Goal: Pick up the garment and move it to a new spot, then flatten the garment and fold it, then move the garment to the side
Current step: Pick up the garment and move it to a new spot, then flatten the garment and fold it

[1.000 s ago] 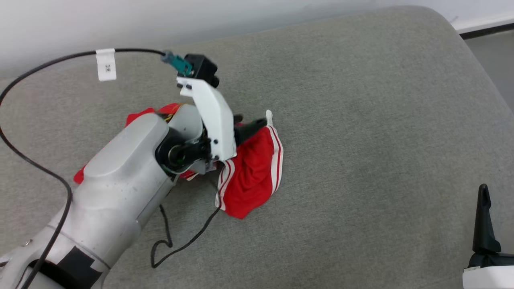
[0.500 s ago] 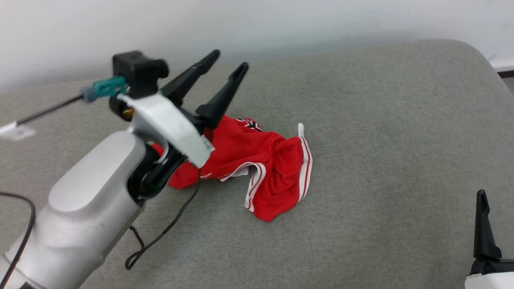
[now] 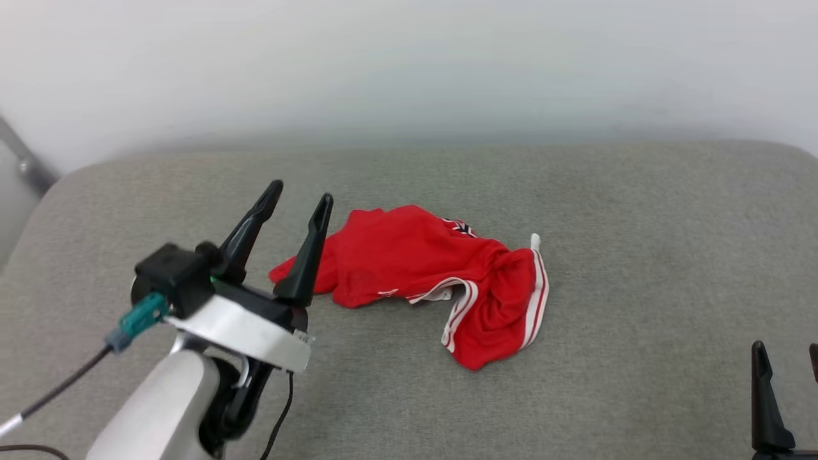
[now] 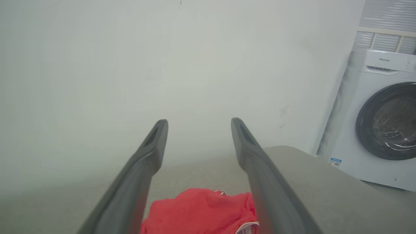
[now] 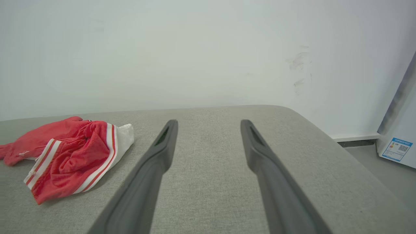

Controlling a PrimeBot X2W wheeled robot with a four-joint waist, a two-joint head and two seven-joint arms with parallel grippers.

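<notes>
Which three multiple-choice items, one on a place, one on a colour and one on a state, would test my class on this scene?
1. Where does the garment lie?
A) on the grey cushion
B) inside a drum
C) on the floor

2. What colours are the stripes on its trim?
A) blue and yellow
B) red and white
C) green and black

3. How is the left pincer?
A) shut on the garment
B) open, holding nothing
C) shut on a cable

Answers:
1 A: the head view shows it crumpled on the cushion.
2 B: red and white bands edge the sleeve.
3 B: its fingers stand apart with nothing between them.
</notes>
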